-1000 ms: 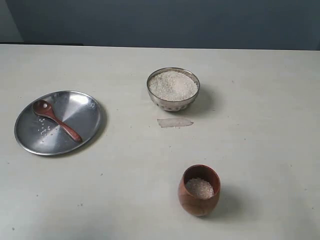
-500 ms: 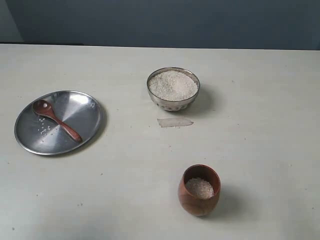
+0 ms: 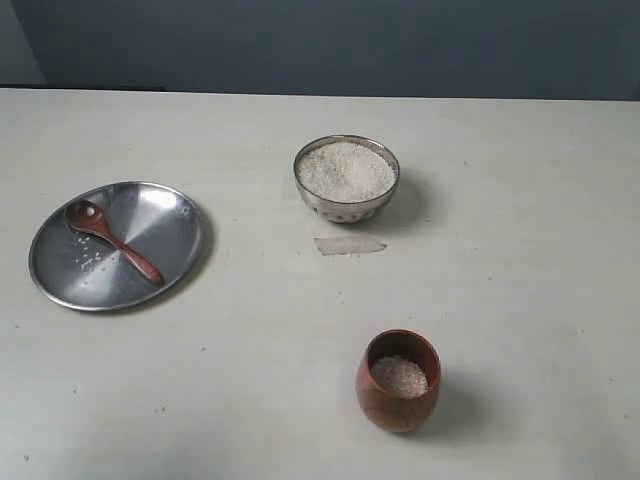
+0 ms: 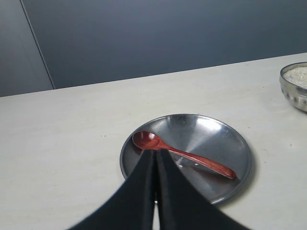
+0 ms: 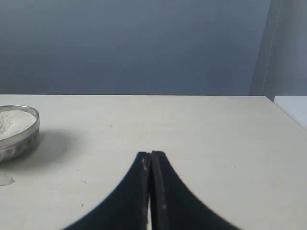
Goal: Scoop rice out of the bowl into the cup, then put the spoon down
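Exterior view: spoon lay on steel plate at nine o'clock, rice in cup; left claw and right claw were together, empty. Likely finished; only retreat was needed.

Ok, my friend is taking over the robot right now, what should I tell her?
Left pincer: shut, empty, held back short of the steel plate, away from the spoon.
Right pincer: shut, empty, over the table.
The spoon lies on the plate. The bowl is heaped with rice. The cup stands upright, partly filled.
Done: rice is in the cup, spoon is down.
Left: probably nothing, unless more scoops are wanted.
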Robot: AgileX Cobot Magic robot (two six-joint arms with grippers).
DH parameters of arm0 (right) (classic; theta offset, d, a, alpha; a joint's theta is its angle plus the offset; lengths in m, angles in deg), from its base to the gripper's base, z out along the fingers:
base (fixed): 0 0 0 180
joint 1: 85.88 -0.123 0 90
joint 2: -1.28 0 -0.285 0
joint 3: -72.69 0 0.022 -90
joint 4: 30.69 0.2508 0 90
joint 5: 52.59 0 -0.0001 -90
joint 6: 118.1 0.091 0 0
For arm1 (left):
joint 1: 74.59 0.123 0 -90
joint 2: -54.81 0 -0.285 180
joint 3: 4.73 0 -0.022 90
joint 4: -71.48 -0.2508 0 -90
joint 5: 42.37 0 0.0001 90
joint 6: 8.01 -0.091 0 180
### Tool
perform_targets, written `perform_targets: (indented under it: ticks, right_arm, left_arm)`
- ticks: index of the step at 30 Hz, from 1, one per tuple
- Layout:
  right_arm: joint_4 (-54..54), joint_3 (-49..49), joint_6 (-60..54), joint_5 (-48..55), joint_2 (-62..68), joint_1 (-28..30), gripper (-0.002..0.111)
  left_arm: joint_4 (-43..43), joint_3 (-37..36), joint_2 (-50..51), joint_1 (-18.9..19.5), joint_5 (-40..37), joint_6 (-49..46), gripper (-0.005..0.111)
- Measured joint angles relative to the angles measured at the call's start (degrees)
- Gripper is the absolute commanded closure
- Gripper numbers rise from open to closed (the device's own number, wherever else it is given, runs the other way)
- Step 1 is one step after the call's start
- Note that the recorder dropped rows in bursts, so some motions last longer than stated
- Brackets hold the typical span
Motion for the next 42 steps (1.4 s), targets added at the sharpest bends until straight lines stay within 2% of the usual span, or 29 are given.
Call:
perform_targets:
  ticks: [42]
  right_arm:
    - [1.3, 0.0, 0.0, 0.0, 0.0, 0.0, 0.108]
  left_arm:
    - [-0.4, 0.0, 0.0, 0.1, 0.0, 0.0, 0.106]
